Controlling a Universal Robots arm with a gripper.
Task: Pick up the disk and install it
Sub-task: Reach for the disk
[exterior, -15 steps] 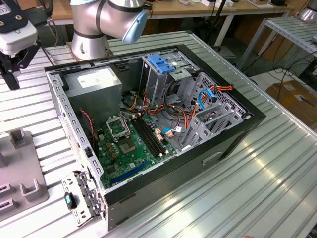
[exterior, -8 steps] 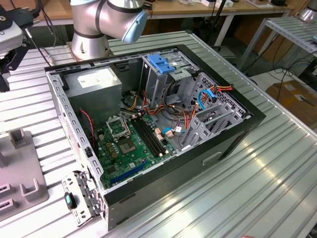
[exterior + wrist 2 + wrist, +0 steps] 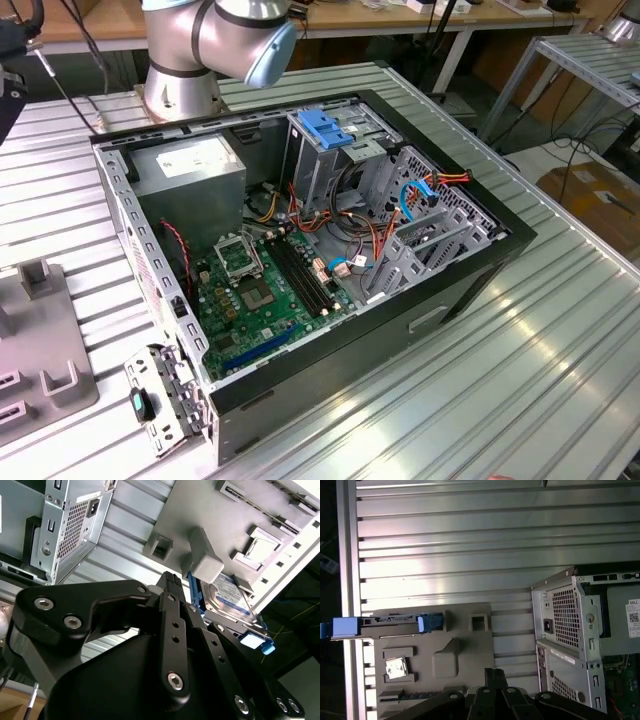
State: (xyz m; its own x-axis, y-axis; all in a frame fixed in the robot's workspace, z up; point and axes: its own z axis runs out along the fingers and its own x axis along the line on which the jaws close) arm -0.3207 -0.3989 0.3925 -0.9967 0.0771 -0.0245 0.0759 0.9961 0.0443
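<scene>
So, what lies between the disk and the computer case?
In the first wrist view, the grey fixture with a square socket, then bare ribbed table, lie between the disk and the case.

Disk [image 3: 232,596] partly behind pincer [image 3: 173,579] & grey fixture block [image 3: 205,560], second wrist view
</scene>
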